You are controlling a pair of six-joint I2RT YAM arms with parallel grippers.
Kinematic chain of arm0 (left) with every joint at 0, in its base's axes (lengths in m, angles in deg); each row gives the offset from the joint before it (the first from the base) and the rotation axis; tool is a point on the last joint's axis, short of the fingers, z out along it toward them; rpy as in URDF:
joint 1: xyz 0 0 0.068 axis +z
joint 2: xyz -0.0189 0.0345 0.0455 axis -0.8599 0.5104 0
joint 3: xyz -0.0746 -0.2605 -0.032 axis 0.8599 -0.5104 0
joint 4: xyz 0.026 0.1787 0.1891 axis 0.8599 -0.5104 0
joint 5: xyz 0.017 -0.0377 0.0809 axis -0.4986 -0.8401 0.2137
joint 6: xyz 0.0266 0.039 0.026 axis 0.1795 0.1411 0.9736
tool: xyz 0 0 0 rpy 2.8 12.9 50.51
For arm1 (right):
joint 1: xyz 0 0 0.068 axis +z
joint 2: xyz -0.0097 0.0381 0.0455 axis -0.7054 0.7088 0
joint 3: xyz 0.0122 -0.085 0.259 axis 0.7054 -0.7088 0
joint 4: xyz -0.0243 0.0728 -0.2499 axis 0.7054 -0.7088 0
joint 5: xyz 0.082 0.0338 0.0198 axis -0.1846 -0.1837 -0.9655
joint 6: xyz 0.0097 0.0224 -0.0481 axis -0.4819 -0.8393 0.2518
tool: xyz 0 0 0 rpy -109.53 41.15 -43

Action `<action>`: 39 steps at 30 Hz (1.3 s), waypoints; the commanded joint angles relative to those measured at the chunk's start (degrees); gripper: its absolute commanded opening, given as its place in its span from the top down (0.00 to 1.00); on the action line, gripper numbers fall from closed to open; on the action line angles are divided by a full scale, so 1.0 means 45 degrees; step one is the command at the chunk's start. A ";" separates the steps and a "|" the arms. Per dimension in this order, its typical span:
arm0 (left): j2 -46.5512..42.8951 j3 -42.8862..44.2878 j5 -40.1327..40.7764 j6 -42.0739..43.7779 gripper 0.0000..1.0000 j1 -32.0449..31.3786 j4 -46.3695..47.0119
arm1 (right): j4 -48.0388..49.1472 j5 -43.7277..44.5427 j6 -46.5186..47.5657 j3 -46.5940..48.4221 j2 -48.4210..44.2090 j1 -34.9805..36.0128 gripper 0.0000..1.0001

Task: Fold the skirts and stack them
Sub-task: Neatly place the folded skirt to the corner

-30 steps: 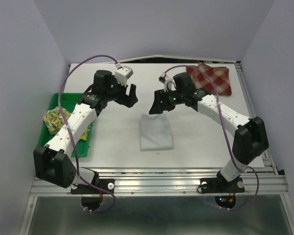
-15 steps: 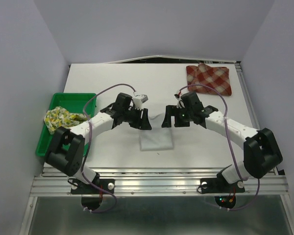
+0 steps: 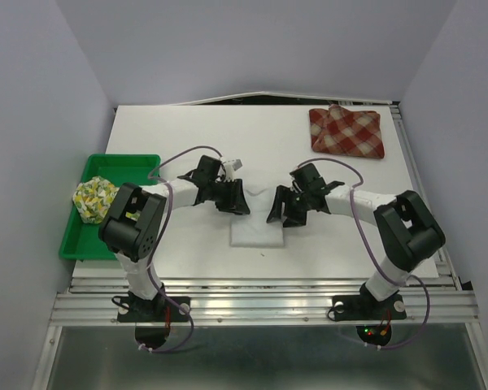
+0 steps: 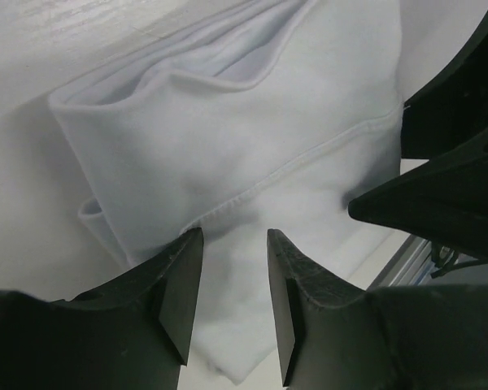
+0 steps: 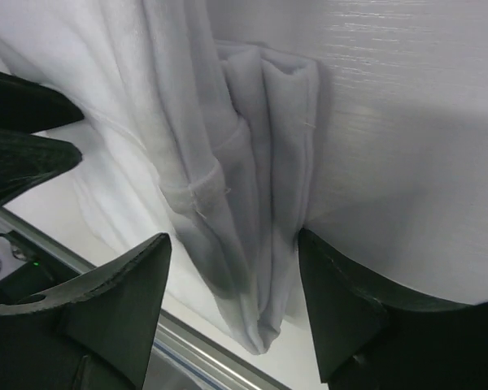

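Observation:
The plain white skirt (image 3: 259, 230) lies folded at the table's middle. My left gripper (image 3: 235, 200) is low at its far left corner, jaws open with the hemmed cloth (image 4: 228, 146) under and between the fingers (image 4: 175, 284). My right gripper (image 3: 281, 210) is low at the far right corner, jaws wide open and straddling the stacked folded edge (image 5: 260, 203). The red-and-cream plaid skirt (image 3: 347, 132) lies folded at the far right. The fruit-print skirt (image 3: 94, 198) is bunched in the green tray (image 3: 124, 163).
The green tray stands at the table's left edge. The table's metal front rail (image 3: 260, 292) runs nearer me than the white skirt's near edge. The two grippers' tips are close to each other over the skirt.
Both arms have swung in and down from above the table's middle to the far corners of the white skirt. The skirts themselves have hardly moved.

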 commanded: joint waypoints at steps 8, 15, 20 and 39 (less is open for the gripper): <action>0.1333 0.0949 -0.0509 -0.1000 0.58 0.0621 0.0980 | 0.0835 0.1329 -0.0413 0.1036 0.1516 -0.0531 0.87; 0.0825 0.2666 0.1613 0.0774 0.38 0.0700 -0.0148 | -0.1157 0.4047 0.3121 0.4411 0.2588 -0.1001 0.99; -0.0188 0.3742 0.3318 0.3370 0.26 0.0680 -0.1519 | -0.1198 0.5237 0.5565 0.6755 0.3838 -0.1352 0.99; -0.2945 0.2356 0.3906 0.5035 0.01 0.0680 -0.1872 | -0.1334 0.7076 1.0724 1.4301 0.7883 -0.2799 0.99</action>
